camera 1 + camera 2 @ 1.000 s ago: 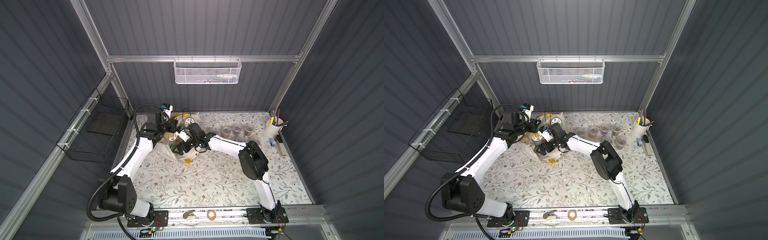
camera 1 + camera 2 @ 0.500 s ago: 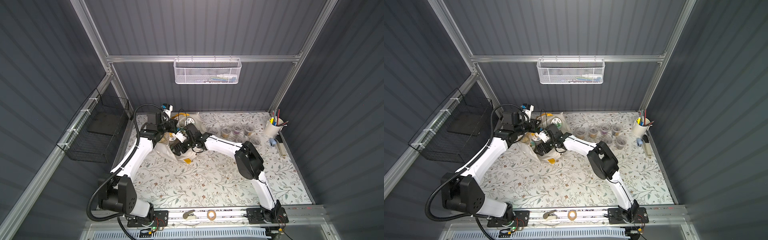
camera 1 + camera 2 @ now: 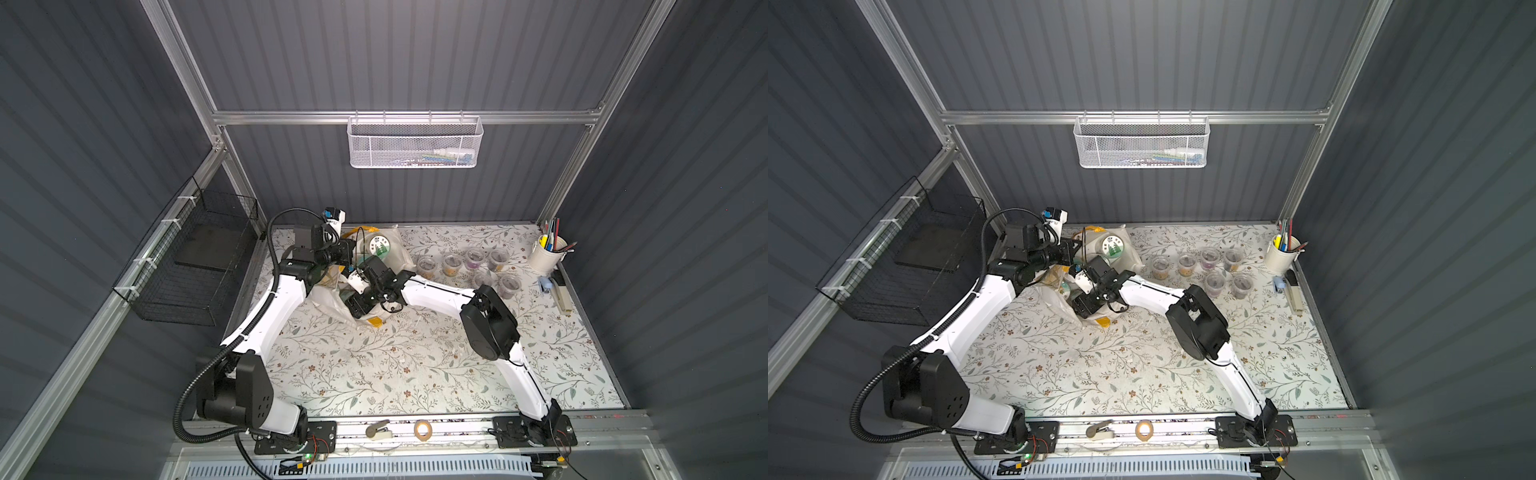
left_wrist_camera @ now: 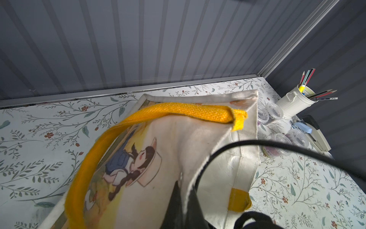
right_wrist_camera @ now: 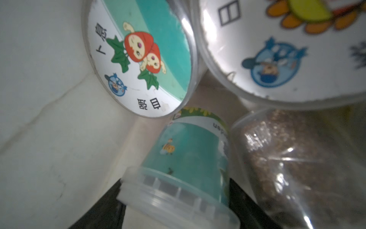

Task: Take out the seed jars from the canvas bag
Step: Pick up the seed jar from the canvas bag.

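top views: bag slumped at far-left of table; six small jars already out, standing near it; left claw pinches the bag rim; keep that hold steady so the mouth gapes.
left wrist: claw closed on the canvas edge; cloth limp and creased, handle coarse woven yellow; don't tug or it folds over.
right wrist: right claw deep in bag, fingers flanking a teal jar lying lid-first; can't tell if clamped yet; seat on the ribbed lid rim squarely, slick tapered plastic may squirt out; pull straight back, clear of the flat round pictured lids and the clear plastic bag, brown grain inside.
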`<move>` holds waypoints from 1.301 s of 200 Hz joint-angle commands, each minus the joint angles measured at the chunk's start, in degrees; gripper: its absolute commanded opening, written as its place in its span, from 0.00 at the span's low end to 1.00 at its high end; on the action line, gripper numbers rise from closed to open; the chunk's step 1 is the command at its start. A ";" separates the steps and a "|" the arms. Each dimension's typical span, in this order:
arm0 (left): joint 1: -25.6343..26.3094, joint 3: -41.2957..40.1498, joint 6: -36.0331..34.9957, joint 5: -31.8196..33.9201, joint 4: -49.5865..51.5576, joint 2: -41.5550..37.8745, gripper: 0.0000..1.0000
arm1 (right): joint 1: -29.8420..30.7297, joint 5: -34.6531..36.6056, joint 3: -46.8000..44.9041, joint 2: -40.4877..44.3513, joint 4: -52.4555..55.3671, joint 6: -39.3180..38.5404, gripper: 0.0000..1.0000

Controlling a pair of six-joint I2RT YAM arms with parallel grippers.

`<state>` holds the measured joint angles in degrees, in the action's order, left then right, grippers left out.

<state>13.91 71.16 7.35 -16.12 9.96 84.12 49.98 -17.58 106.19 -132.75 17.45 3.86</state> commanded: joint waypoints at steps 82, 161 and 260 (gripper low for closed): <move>0.24 -0.95 0.56 -0.80 -1.87 -3.17 0.00 | -3.19 -4.67 -4.90 5.75 -4.44 4.94 0.72; 0.24 -0.14 0.56 -0.91 -1.91 -2.50 0.00 | -5.57 -6.40 -8.19 10.63 -4.70 5.65 0.73; 0.24 -0.75 0.12 0.12 -2.57 -2.03 0.00 | -12.51 -16.93 -24.63 30.10 0.20 6.62 0.73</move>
<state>13.91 70.52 7.33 -15.86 9.37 83.57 37.50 -30.17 85.38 -106.98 15.53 10.26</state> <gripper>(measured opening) 0.056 0.730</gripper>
